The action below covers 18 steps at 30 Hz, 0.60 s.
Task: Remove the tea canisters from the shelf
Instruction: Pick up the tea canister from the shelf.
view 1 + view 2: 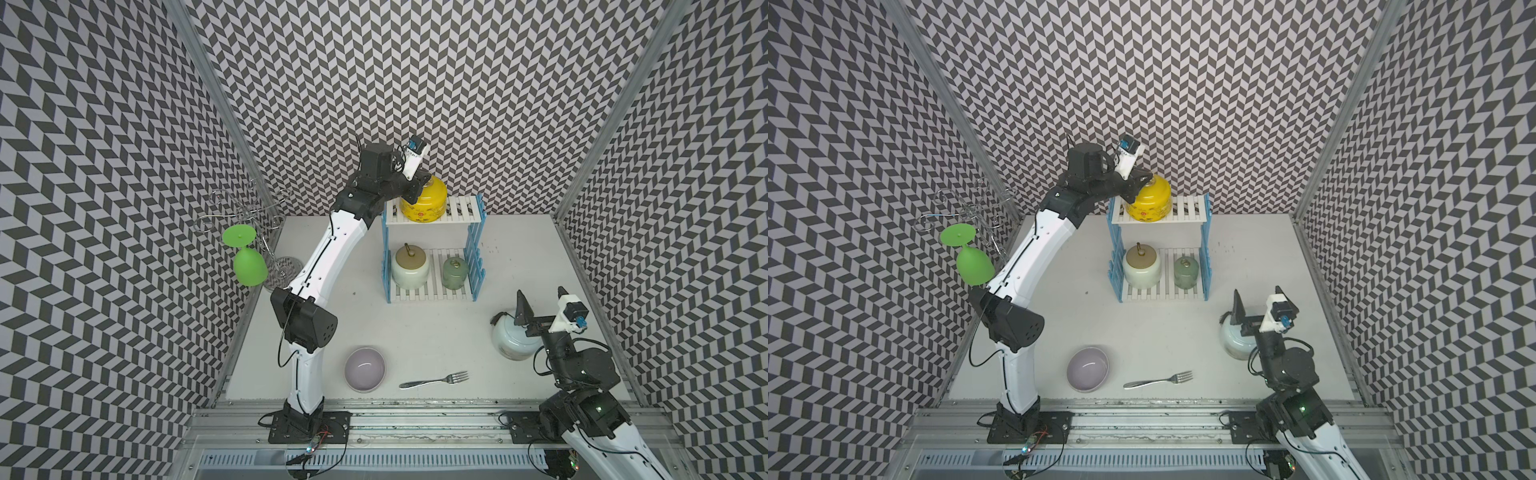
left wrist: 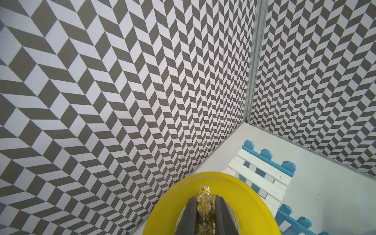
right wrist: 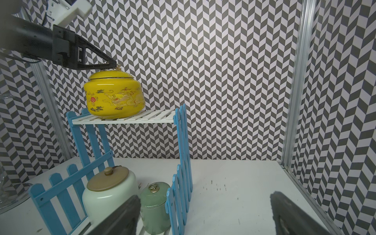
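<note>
- Yellow canister [image 1: 424, 201] sitting on shelf [image 1: 459, 210] top, left gripper [image 2: 205, 198] pinching its knob [image 2: 204, 190].
- Right gripper [image 1: 540, 293] gaping wide by pale canister [image 1: 509, 343], shelf's 4 o'clock.
- Cream canister [image 1: 409, 272], grey-green canister [image 1: 453, 274] sitting on lower tier.

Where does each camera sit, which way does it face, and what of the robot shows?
Top views: high above the front rail, looking down and back at the shelf; left arm, right arm show.
Left wrist: behind the left hand, shut on the gold knob of the yellow canister; faces the back corner.
Right wrist: low over the table, facing the shelf; the open right hand shows its fingers.
Shared: all see the yellow canister and the shelf.
</note>
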Available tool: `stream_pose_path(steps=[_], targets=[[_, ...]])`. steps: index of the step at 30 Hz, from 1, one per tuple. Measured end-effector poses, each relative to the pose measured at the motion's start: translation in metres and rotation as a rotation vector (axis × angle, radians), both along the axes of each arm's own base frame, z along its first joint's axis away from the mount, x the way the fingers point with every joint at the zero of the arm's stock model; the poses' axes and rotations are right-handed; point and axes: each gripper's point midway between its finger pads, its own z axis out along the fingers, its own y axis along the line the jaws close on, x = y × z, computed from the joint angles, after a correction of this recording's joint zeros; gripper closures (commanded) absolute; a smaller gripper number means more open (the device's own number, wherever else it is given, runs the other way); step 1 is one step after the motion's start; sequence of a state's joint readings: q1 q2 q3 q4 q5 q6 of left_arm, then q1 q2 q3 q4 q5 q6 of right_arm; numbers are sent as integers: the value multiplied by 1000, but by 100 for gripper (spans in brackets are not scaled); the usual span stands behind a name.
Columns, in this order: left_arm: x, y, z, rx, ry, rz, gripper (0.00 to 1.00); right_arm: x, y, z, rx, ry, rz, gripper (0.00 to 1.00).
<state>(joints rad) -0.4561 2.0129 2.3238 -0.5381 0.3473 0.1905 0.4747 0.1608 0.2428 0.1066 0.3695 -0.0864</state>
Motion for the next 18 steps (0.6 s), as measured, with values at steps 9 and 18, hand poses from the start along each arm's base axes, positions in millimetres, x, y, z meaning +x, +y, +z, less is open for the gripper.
stream_pose_path(steps=[9,18], targets=[[-4,10,23,-41,-56,-33,100,1,0,-1,-2,4,0,0],[-38,23,54,-76,-108,-89,100,1,1,-1,-3,6,0,0]])
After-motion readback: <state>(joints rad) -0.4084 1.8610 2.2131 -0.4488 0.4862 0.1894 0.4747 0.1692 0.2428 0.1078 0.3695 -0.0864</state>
